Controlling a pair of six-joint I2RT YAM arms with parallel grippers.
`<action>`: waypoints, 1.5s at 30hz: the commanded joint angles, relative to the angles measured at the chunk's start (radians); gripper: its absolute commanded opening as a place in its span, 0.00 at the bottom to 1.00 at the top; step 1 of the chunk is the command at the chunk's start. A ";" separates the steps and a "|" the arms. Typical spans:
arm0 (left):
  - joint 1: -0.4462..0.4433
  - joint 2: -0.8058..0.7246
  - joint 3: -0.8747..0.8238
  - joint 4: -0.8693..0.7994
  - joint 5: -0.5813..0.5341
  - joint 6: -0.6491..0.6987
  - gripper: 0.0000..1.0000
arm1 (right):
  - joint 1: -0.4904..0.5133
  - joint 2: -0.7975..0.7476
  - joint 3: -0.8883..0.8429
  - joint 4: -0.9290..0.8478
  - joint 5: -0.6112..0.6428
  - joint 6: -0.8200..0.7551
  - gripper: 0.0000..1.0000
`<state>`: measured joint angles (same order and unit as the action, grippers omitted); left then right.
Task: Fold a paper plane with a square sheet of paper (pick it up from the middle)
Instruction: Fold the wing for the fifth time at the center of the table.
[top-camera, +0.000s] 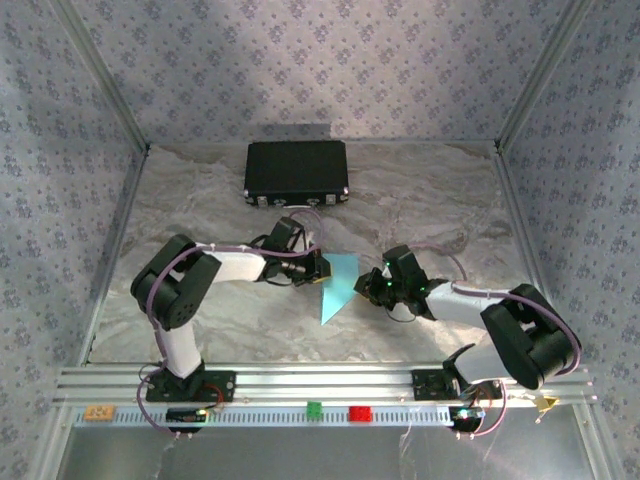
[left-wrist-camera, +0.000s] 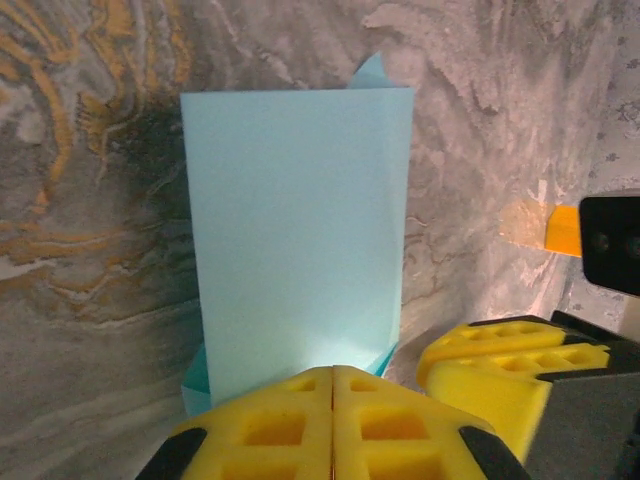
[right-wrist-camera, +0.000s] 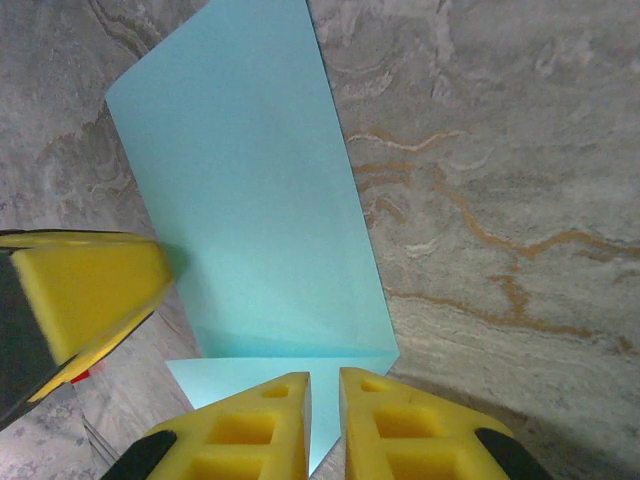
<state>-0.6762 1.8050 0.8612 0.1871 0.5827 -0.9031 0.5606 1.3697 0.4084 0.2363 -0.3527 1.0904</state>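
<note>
Case, black rectangular hard-shell (top-camera: 296, 172): reference. Light-blue paper sheet (top-camera: 338, 285), partly folded, flat on table on near side of case, apart from it. Left gripper (left-wrist-camera: 333, 385) at sheet edge, fingers pressed together, likely pinning fold. Right gripper (right-wrist-camera: 325, 385) at opposite edge, thin slit between fingers, probably positioned for creasing.

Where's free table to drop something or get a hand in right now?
Free: back corners either side of the black case; front strip between the paper and the rail. Crowded: centre, left gripper and right gripper meeting at the paper.
</note>
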 joint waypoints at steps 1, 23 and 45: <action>-0.006 -0.072 0.023 -0.040 -0.010 0.012 0.09 | 0.001 0.006 0.020 -0.017 -0.001 -0.017 0.16; -0.049 -0.002 -0.012 -0.113 -0.011 0.064 0.00 | -0.003 -0.028 0.014 -0.061 0.035 -0.029 0.19; -0.012 0.045 -0.153 0.083 0.037 -0.005 0.00 | -0.029 0.029 0.007 0.048 -0.036 0.008 0.33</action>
<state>-0.6956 1.8141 0.7303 0.3061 0.6434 -0.9112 0.5400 1.3739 0.4084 0.2367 -0.3527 1.0840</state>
